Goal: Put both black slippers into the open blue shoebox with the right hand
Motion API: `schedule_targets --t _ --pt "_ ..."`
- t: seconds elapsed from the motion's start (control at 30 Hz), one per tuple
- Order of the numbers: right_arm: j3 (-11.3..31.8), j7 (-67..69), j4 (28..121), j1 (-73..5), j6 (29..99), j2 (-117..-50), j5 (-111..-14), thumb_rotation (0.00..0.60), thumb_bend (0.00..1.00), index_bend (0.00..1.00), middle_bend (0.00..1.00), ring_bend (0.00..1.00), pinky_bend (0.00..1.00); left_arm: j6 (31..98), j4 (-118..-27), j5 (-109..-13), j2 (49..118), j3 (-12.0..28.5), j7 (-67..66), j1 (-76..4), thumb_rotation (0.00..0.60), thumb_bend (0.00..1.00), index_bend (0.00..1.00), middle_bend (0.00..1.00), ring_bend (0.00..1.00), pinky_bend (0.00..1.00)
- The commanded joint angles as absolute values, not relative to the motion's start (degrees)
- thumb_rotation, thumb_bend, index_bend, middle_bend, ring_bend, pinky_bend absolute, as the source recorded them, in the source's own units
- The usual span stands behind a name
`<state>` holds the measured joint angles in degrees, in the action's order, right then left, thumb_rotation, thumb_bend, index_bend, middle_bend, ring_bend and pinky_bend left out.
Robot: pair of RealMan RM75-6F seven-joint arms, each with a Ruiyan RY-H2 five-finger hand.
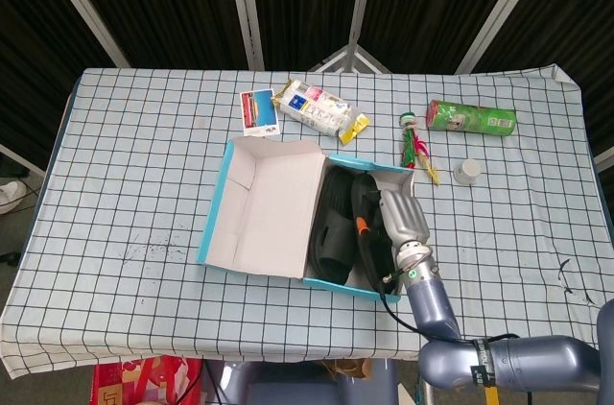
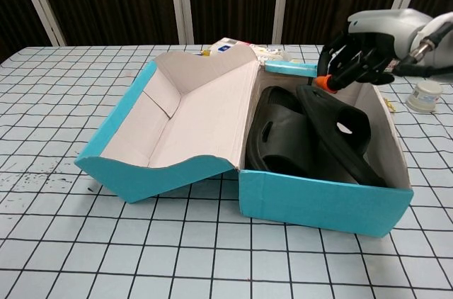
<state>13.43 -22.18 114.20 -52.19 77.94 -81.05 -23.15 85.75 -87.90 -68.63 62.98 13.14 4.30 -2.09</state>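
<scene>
The open blue shoebox [image 1: 224, 196] [image 2: 325, 203] stands mid-table with its lid [image 2: 198, 115] folded out to the left. Both black slippers lie inside it side by side: one [image 1: 331, 218] [image 2: 279, 136] flat against the lid side, the other [image 1: 374, 266] [image 2: 340, 129] tilted up against the right wall. My right hand [image 1: 401, 218] [image 2: 361, 47] hovers over the box's far right part, just above the tilted slipper. Its fingers bend downward and hold nothing; the orange thumb tip [image 2: 325, 83] is close to the slipper's upper end. The left hand shows in neither view.
Behind the box lie a picture card [image 1: 257, 108] and a snack packet [image 1: 319, 109]. To the right rear are a red-green stick toy [image 1: 414, 144], a green can [image 1: 472, 118] on its side and a small white cap [image 1: 467, 171].
</scene>
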Motion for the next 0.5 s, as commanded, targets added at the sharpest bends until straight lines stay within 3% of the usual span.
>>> schedule_targets --t 0.03,0.5 --pt "12.29 -21.75 112.10 -50.91 76.13 -82.59 -23.33 0.600 0.51 0.72 0.63 0.88 0.92 86.06 -88.04 -68.72 62.90 13.15 4.44 -1.92 0.600 0.37 0.12 0.06 0.03 0.13" --pt "10.45 -23.78 104.59 -48.45 72.46 -87.17 -26.06 0.600 0.51 0.73 0.63 0.88 0.92 86.00 -88.06 -68.64 63.06 13.08 3.61 -2.10 0.600 0.37 0.12 0.06 0.03 0.13"
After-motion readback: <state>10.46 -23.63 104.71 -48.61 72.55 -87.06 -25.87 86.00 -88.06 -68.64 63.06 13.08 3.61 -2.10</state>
